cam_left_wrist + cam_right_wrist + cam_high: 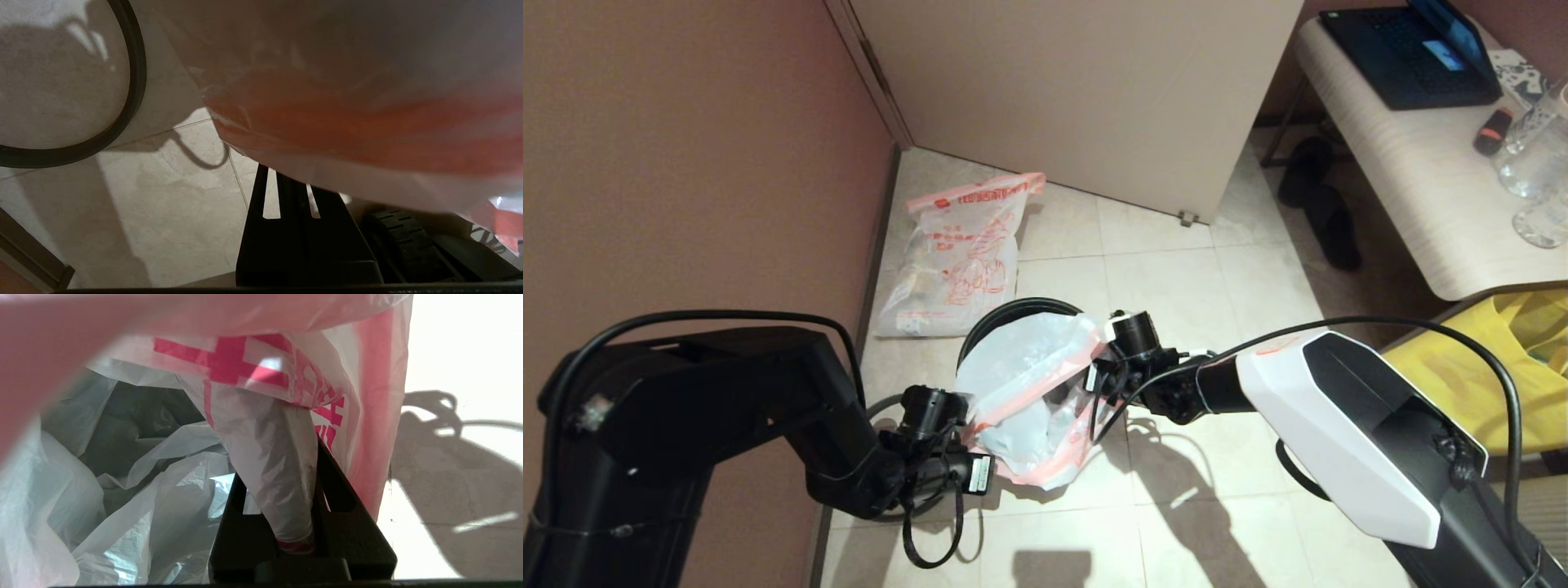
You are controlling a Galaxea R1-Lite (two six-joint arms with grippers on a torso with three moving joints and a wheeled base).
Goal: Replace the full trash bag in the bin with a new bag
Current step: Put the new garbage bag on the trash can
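The new bag (1029, 384), crinkly and whitish with a pink band at its mouth, hangs spread between both grippers over the bin (1013, 310), whose black rim shows just behind it. My left gripper (976, 461) grips the bag's near edge; in the left wrist view its fingers (286, 212) are together, with their tips under the pink band (347, 106). My right gripper (1098, 371) is at the bag's right side, shut on a bunched fold of the plastic (273, 465). The full trash bag (960, 261), with red print, lies on the floor by the wall behind the bin.
A brown wall (686, 163) runs close on the left and a beige door stands behind. On the right, a bench (1413, 180) carries a laptop (1409, 53) and glasses (1531, 155). A yellow bag (1470, 367) sits below it, dark shoes (1327, 212) beside.
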